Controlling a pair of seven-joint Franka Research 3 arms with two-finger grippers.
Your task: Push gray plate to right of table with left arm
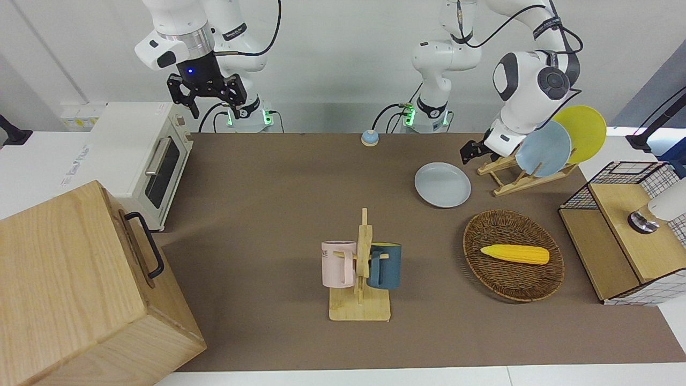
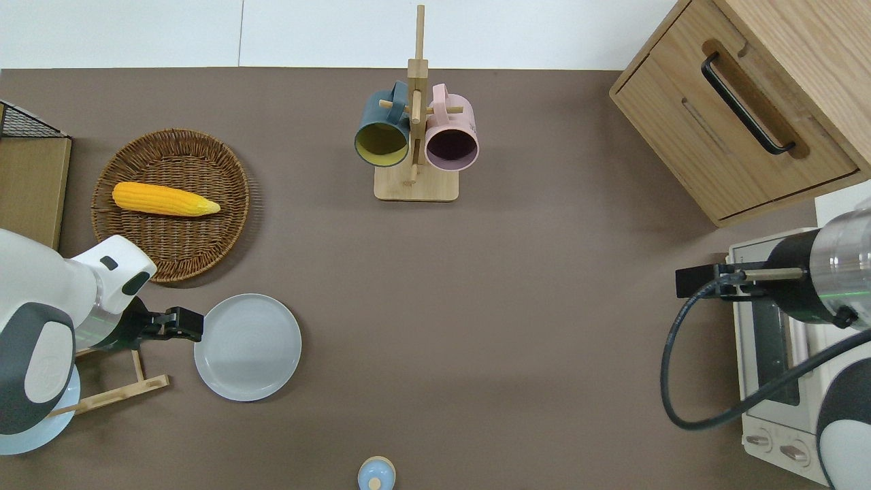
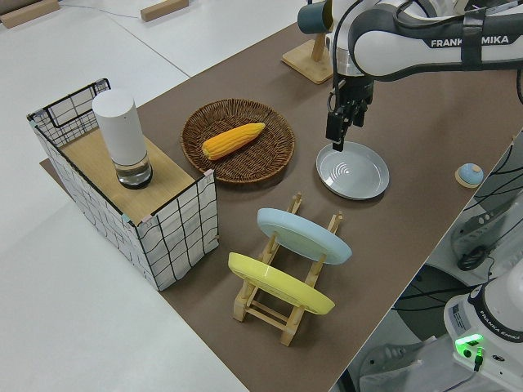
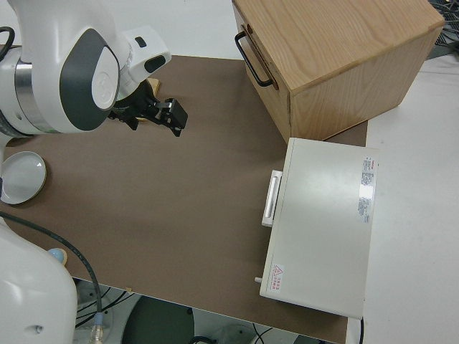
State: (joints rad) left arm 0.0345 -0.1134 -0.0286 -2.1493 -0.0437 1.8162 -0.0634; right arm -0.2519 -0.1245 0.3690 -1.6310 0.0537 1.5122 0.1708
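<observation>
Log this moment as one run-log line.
phase: approach | left claw: open, well above table near gray plate edge nearest the plate rack, no contact | plate: flat on table | right arm: parked

Even, bright, diffuse light fills all four views. Shadows on the bench (image 1: pixel 268 214) are soft and faint, the plainest beside the wooden cabinet (image 1: pixel 80 289) at the lower left of the front view. Focus is sharp throughout, without glare or visible edge distortion.
</observation>
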